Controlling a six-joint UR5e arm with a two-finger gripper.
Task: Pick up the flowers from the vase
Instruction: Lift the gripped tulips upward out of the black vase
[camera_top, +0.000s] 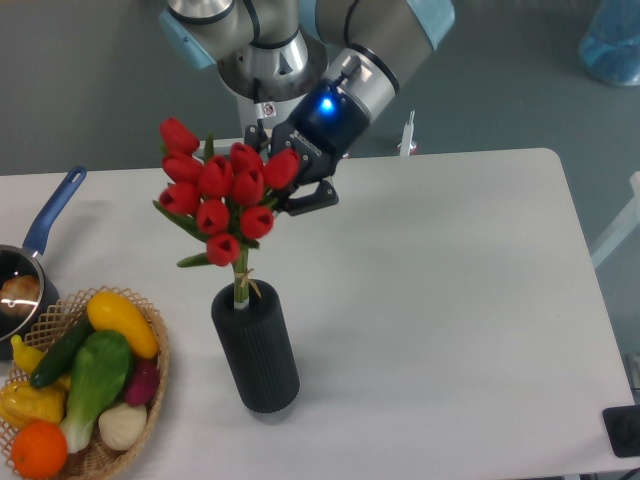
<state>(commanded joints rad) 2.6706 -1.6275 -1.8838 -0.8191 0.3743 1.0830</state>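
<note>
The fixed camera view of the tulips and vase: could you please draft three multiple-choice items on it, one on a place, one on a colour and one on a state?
1. Where does the wicker basket stand?
A. left of the vase
B. right of the vase
C. behind the arm

2. What colour is the saucepan handle?
A. red
B. blue
C. yellow

3. How do the flowers sit?
A. lying on the table
B. fully pushed down in the vase
C. raised, stems still in the vase mouth

Answers: 1 A, the basket is at the lower left corner. 2 B, the handle is blue. 3 C, the gripper jaws hold the bunch at its head, and bare stems reach down into the mouth.
</note>
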